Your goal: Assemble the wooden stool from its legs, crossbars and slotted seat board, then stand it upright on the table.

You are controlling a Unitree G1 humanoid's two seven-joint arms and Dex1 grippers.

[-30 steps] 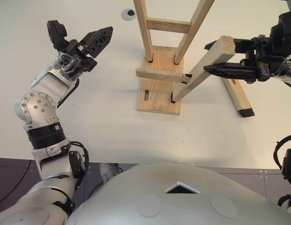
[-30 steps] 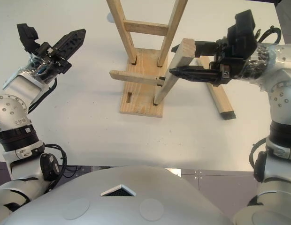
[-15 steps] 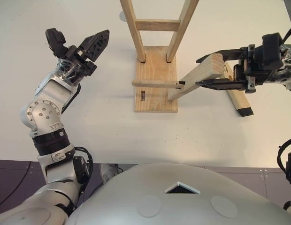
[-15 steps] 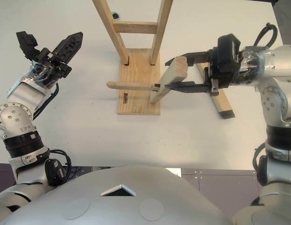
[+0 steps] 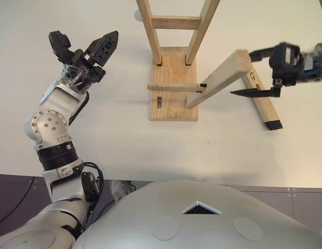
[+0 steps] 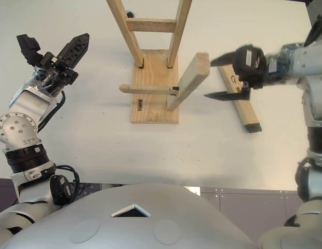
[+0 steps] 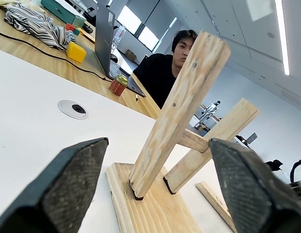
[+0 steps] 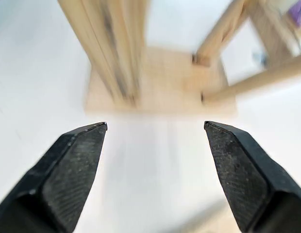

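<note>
A flat, light wooden seat board [image 5: 174, 106] with slots lies on the white table [image 5: 109, 140]. Two pale wooden legs stand up in the slots at the far end of the seat board. They are the far left leg [image 5: 147, 28] and the far right leg [image 5: 203, 28]. A short crossbar [image 5: 173, 22] of the same wood joins them high above the seat board.

A third pale wooden leg, the leaning leg [image 5: 215, 83], has its foot in the near right slot of the seat board. It tips out to the right. A thin crossbar [image 5: 171, 87] of wood sticks out of it and reaches left over the seat board, as far as its left edge.

The loose leg [image 5: 262, 101], pale wood with a black tip, lies flat on the table to the right of the seat board, apart from it.

The right gripper [image 8: 155, 125] is up in the air to the right of the seat board, just beside the top of the leaning leg. Its jaws are wide apart and hold nothing.

The left gripper [image 7: 159, 141] is up in the air well to the left of the seat board. Its jaws are wide apart too, with nothing in them.

A small round grey cap [image 5: 139, 14] sits in the table past the far left corner of the seat board.
</note>
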